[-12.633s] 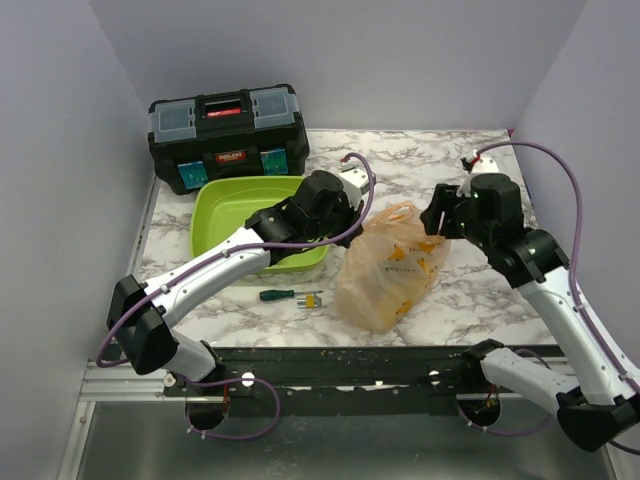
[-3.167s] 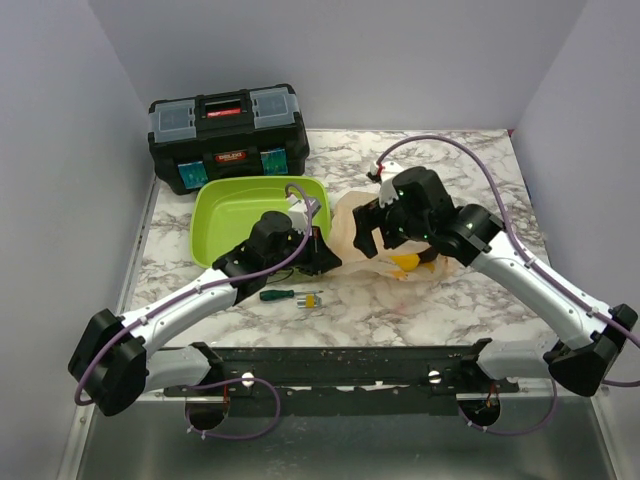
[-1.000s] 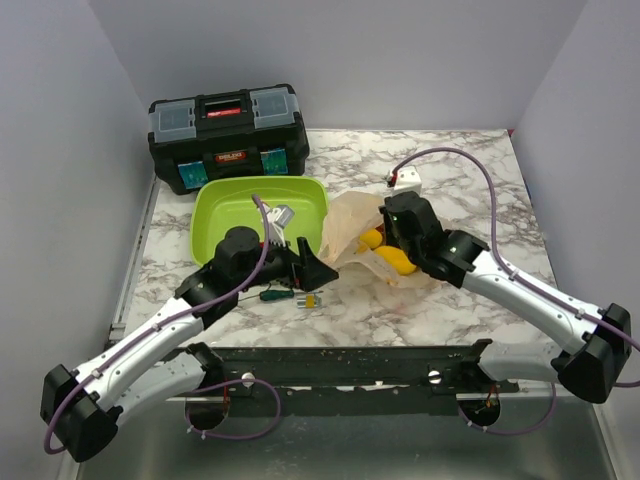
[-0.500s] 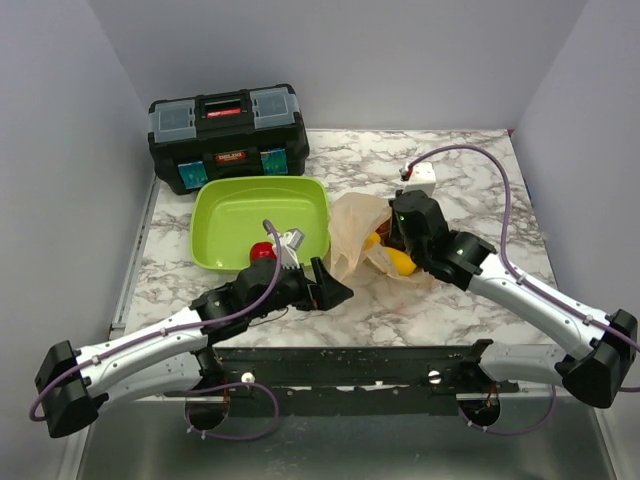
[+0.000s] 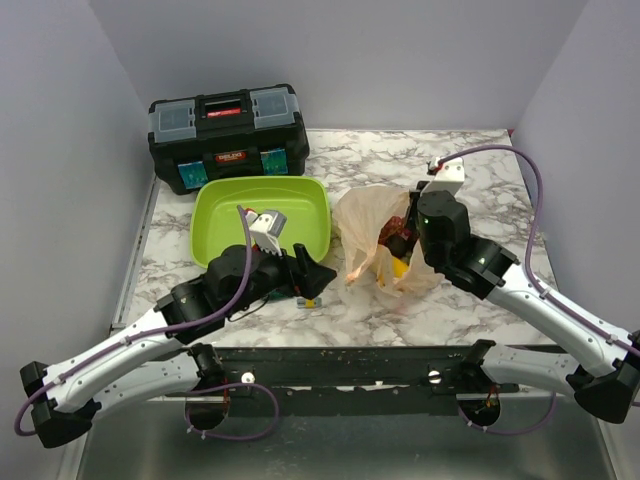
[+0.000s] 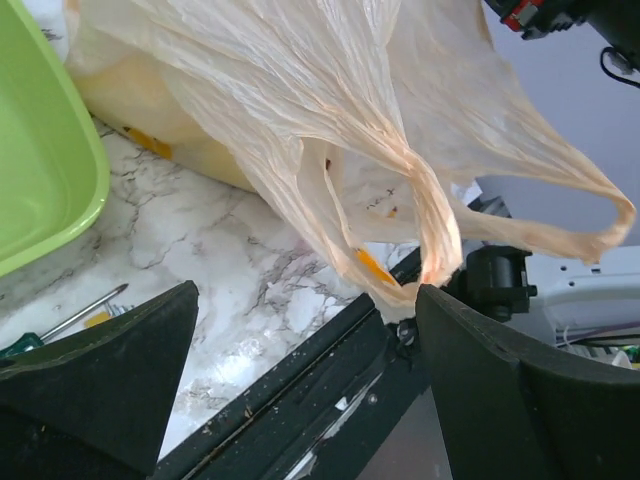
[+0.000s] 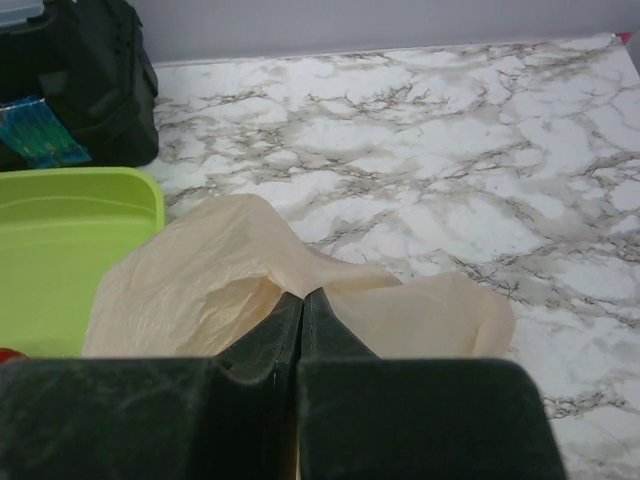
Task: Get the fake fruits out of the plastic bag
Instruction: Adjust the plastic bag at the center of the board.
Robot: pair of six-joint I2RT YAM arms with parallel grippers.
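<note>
Marble table [image 5: 470,180]. The plastic bag [image 5: 372,222] sits mid-table, at 3 o'clock from the green tray [image 5: 220,200]. It is crumpled, its mouth faces the near edge, and its top is pulled up into a peak.

Right gripper [image 5: 408,238] is at the bag's 3 o'clock side. In the right wrist view its fingers [image 7: 262,345] are pressed together, with the bag film [image 7: 200,280] creased right into the tips, so it is clamped on the bag.

Left gripper [image 5: 318,275] is at the bag's 8 o'clock, just beside it and pointing at it. In the left wrist view the fingers [image 6: 110,370] are spread wide. The bag [image 6: 300,130] hangs ahead of them, and a twisted handle loop drops down near the right-hand finger. Cannot tell whether the loop touches it. Nothing is held.

Fruits are inside the bag. A yellow fruit [image 5: 398,267] shows through the film low down at the bag's 5 o'clock. A dark maroon patch sits above it; that is a fruit too. The other fruits can't be made out.

Black toolbox [image 5: 228,135] is at 12 o'clock from the tray, against the back wall. Screwdriver [image 6: 85,308] lies on the table at 6 o'clock from the tray, mostly hidden under the left arm in the top view.
</note>
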